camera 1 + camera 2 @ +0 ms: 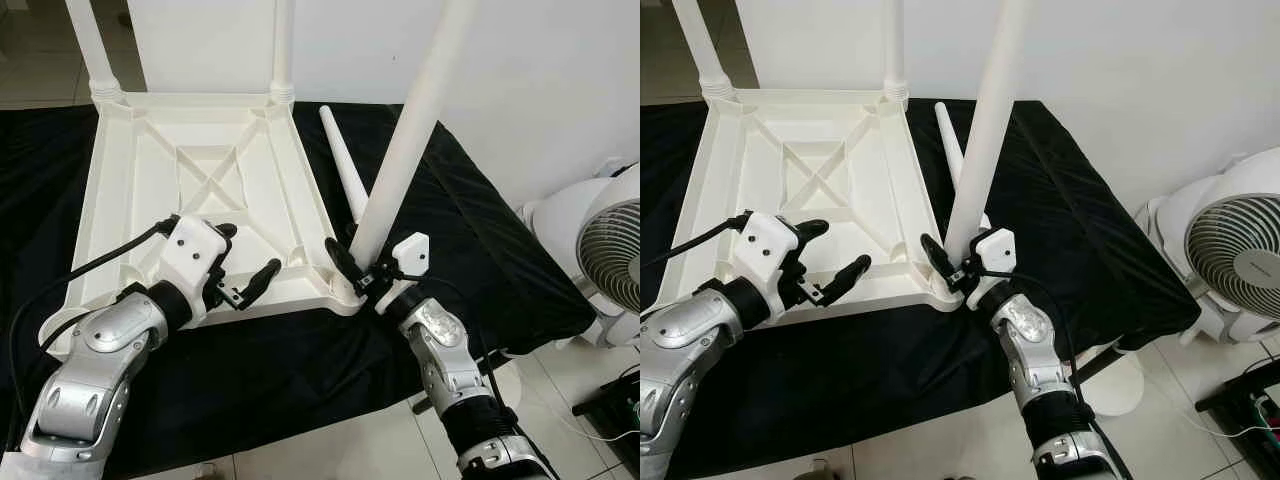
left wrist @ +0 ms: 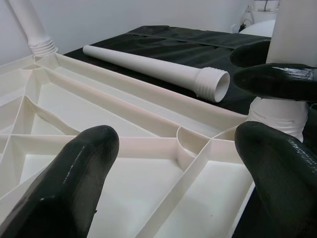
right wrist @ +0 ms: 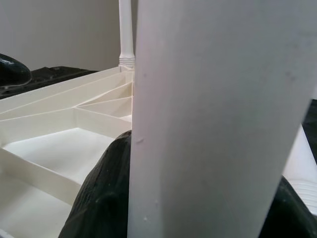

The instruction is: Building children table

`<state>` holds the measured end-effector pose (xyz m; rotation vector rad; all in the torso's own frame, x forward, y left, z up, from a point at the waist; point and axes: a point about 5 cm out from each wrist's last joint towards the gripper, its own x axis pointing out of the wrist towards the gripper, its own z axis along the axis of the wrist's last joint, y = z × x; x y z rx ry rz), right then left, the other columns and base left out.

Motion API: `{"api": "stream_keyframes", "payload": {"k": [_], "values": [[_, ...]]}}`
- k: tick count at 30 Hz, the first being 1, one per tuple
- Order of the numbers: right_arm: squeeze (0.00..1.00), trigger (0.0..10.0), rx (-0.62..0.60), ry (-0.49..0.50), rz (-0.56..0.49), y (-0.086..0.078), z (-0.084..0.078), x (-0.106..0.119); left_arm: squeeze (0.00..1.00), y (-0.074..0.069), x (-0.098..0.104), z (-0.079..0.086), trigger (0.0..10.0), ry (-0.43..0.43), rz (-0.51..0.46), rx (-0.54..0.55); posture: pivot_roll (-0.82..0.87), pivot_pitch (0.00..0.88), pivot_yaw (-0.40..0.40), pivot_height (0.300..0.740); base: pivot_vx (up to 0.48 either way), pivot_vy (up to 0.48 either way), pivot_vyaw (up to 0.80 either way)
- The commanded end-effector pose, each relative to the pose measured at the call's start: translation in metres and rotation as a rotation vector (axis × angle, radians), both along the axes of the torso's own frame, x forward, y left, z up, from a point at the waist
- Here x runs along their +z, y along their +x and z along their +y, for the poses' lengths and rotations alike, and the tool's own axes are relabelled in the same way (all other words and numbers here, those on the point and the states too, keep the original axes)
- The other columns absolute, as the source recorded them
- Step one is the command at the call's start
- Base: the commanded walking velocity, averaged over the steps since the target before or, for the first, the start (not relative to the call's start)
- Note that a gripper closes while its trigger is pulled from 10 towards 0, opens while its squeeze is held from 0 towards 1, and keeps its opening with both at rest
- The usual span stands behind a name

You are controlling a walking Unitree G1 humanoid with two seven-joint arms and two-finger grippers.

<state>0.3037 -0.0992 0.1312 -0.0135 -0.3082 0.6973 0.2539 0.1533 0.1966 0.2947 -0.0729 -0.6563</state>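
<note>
So the white tabletop point(image 1: 200, 190) lay upside down on the black-draped bench point(image 1: 470, 240), 2 legs already standing at its far corners. Right end effector point(image 1: 358, 268) was clamped on a third leg point(image 1: 410, 130) upright at the near corner socket, while the left end effector point(image 1: 240, 268) hovered open over the near edge, and 1 loose leg point(image 1: 342, 165) lay just beside the tabletop.

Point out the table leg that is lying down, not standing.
The loose leg lying on the black cloth beside the tabletop. The others stand upright in corner sockets.
</note>
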Motion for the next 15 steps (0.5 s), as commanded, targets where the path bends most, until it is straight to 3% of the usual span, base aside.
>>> {"api": "stream_keyframes", "payload": {"k": [1, 9, 15], "values": [[0.00, 10.0, 0.048, -0.252, 0.123, -0.020, -0.011, -0.048, 0.00, -0.001, 0.004, -0.001, 10.0, -0.009, -0.010, 0.003, 0.15, 0.111, -0.087, 0.740, 0.000, 0.000, 0.00], [0.00, 10.0, 0.034, -0.259, 0.103, -0.019, -0.012, -0.048, 0.00, -0.001, 0.004, -0.001, 10.0, -0.008, -0.010, 0.002, 0.15, 0.112, -0.086, 0.740, 0.000, 0.000, 0.00], [0.00, 10.0, -0.017, -0.114, 0.206, -0.008, -0.017, -0.042, 0.00, -0.001, 0.004, -0.001, 10.0, -0.006, -0.008, 0.000, 0.15, 0.111, -0.083, 0.740, 0.000, 0.000, 0.00]]}}
